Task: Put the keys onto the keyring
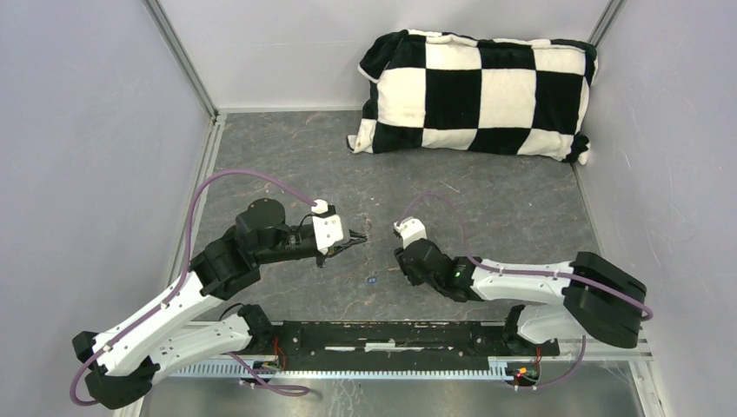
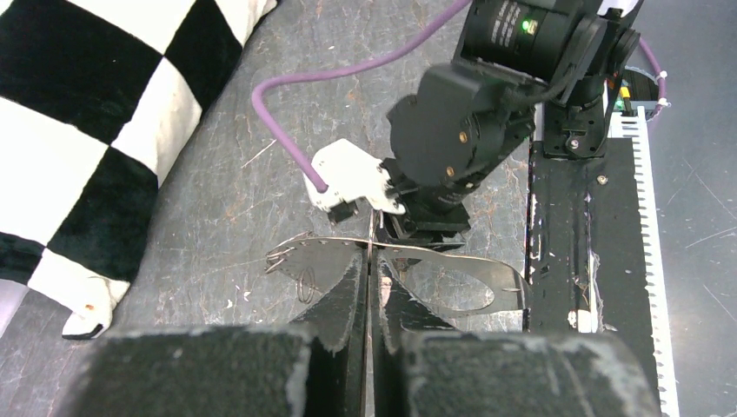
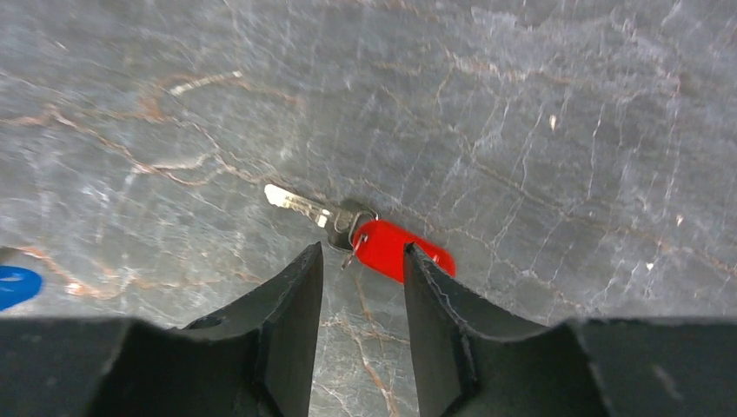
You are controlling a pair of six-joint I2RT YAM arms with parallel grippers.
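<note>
your right gripper (image 3: 362,265) stands partly open and empty. the red key (image 3: 395,250) lies flat on the table (image 3: 539,104) just ahead of its fingertips, with its long axis running across the gap and its blade toward the left finger. the blue key (image 3: 16,287) lies farther left. your left gripper (image 2: 371,291) is closed on the keyring (image 2: 452,278), so the right arm is nearer the red key.

Red key (image 3: 387,248), head partly behind the right fingers (image 3: 434,321); blue key (image 3: 16,286), cut by the left edge; keyring (image 2: 322,261), middle hidden between left fingers (image 2: 339,317)
</note>
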